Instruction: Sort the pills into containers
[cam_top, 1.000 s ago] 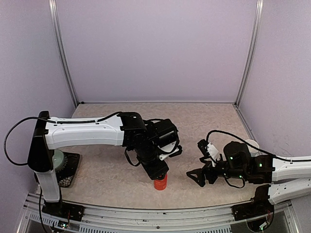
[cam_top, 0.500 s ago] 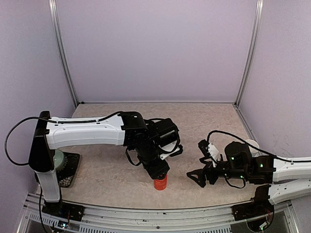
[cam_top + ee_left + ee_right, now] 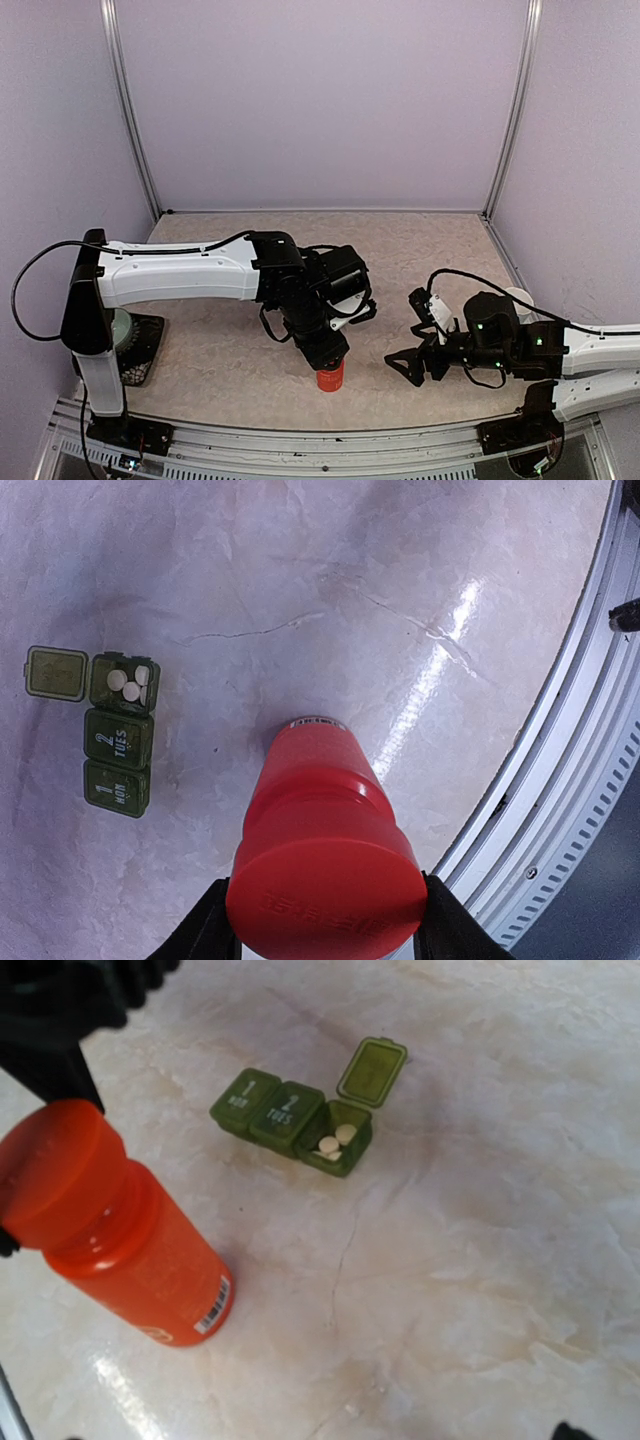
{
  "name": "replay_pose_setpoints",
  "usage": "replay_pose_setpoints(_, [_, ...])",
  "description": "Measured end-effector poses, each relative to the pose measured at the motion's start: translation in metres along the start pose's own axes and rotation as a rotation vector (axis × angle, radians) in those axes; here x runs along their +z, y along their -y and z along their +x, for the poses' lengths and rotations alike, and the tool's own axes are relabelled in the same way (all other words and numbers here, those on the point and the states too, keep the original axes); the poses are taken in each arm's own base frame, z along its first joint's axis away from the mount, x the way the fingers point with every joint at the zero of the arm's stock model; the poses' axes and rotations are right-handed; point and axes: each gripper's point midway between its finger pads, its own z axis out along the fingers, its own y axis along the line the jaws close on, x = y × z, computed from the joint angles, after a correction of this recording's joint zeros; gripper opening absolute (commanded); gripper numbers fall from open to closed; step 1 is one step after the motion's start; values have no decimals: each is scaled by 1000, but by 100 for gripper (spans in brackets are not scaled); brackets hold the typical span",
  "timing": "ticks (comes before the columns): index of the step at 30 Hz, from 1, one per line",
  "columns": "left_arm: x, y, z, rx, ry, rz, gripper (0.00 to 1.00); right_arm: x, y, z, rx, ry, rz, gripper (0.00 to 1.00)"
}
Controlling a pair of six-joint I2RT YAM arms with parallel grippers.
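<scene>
A red pill bottle with its cap on stands on the table near the front edge. My left gripper is shut on its cap, with a black finger on each side. The containers are a dark green three-compartment strip lying beyond the bottle. Two lids are closed and the end one is open, with white pills inside. The right wrist view shows the same containers, pills and bottle. My right gripper hangs open to the right of the bottle, holding nothing.
A metal rail runs along the table's front edge, close to the bottle. A pale cup stands at the right behind the right arm. A round pale green object on a black mat sits by the left arm's base.
</scene>
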Motion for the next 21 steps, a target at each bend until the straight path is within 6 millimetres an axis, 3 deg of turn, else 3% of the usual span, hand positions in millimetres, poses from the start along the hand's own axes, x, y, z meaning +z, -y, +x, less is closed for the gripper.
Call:
replay_pose_setpoints(11, [0,-2,0,-1,1,-7,60,-1,0,-2,3,8,-2,100])
replay_pose_setpoints(21, [0,-3,0,0,2,-7,61,-1,0,-2,3,9,-3,100])
